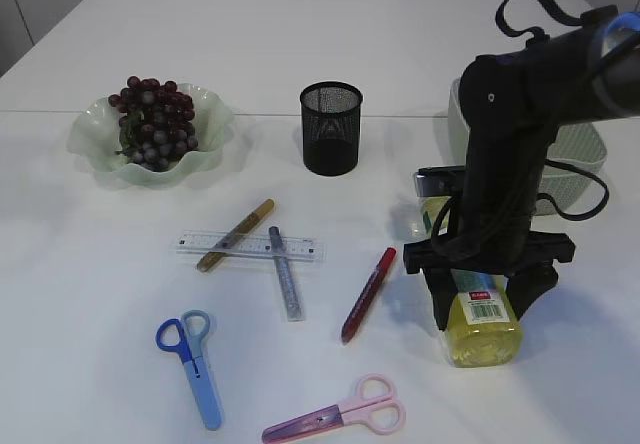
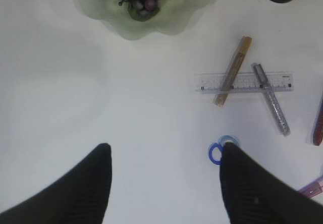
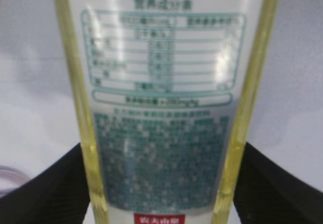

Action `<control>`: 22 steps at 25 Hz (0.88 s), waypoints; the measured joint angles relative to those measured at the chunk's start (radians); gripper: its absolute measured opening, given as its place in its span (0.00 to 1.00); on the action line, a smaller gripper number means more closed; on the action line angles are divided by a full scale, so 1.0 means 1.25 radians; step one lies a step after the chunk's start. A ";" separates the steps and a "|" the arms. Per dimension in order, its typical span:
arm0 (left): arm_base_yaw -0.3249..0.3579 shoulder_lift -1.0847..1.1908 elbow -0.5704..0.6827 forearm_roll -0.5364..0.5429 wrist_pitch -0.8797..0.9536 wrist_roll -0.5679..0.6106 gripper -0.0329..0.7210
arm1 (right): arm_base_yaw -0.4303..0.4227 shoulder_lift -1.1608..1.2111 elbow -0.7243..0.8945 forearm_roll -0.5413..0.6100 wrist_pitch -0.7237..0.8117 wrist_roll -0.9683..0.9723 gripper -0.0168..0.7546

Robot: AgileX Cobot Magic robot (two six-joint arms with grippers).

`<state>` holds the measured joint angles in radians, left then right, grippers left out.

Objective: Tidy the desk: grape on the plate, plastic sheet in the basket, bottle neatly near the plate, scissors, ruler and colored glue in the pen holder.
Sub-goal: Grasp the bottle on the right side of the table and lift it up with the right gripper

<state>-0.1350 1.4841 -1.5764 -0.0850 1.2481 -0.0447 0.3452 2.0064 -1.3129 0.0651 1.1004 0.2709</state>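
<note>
Purple grape plated; right gripper wide astride lying bottle, left gripper wide, empty; scissors, ruler, glue remain.

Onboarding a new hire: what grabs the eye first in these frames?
The black right gripper straddling the yellow bottle lying at front right, jaws wide on either side. Next, the dark grapes heaped on the pale green plate at back left, and the black mesh pen holder mid-table.

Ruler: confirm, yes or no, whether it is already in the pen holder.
No, the ruler lies flat on the table under two glue pens, apart from the pen holder.
</note>
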 joint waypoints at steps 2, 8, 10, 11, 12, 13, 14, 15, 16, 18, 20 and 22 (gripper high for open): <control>0.000 0.001 0.000 0.000 0.000 0.000 0.69 | 0.000 0.005 0.000 -0.001 -0.002 0.000 0.82; 0.000 0.001 0.000 0.000 0.000 0.000 0.69 | 0.000 0.006 0.000 -0.001 -0.005 0.000 0.81; 0.000 0.001 0.000 0.000 0.000 0.000 0.69 | 0.000 0.006 0.000 -0.001 -0.005 0.000 0.80; 0.000 0.001 0.000 0.000 0.000 0.000 0.69 | 0.000 0.006 0.000 -0.001 -0.005 0.000 0.80; 0.000 0.001 0.000 0.000 0.000 0.000 0.69 | 0.000 0.006 0.000 -0.001 -0.006 0.000 0.80; 0.000 0.001 0.000 0.000 0.000 0.000 0.69 | 0.000 0.006 0.000 -0.001 -0.007 0.000 0.80; 0.000 0.001 0.000 0.000 0.000 0.000 0.69 | 0.000 0.006 0.000 -0.001 -0.007 0.000 0.80; 0.000 0.001 0.000 0.000 0.000 0.000 0.69 | 0.000 0.006 0.000 -0.001 -0.007 0.000 0.80; 0.000 0.001 0.000 0.000 0.000 0.000 0.69 | 0.000 0.008 0.000 -0.001 -0.007 0.000 0.80; 0.000 0.001 0.000 0.000 0.000 0.000 0.69 | 0.000 0.014 -0.001 -0.001 -0.009 0.000 0.80; 0.000 0.001 0.000 0.000 0.000 0.000 0.69 | 0.000 0.023 -0.001 -0.001 -0.009 0.000 0.80; 0.000 0.001 0.000 0.000 0.000 0.000 0.69 | 0.000 0.025 -0.001 -0.001 -0.010 0.000 0.79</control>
<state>-0.1350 1.4849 -1.5764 -0.0850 1.2481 -0.0447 0.3452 2.0378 -1.3147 0.0633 1.0875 0.2709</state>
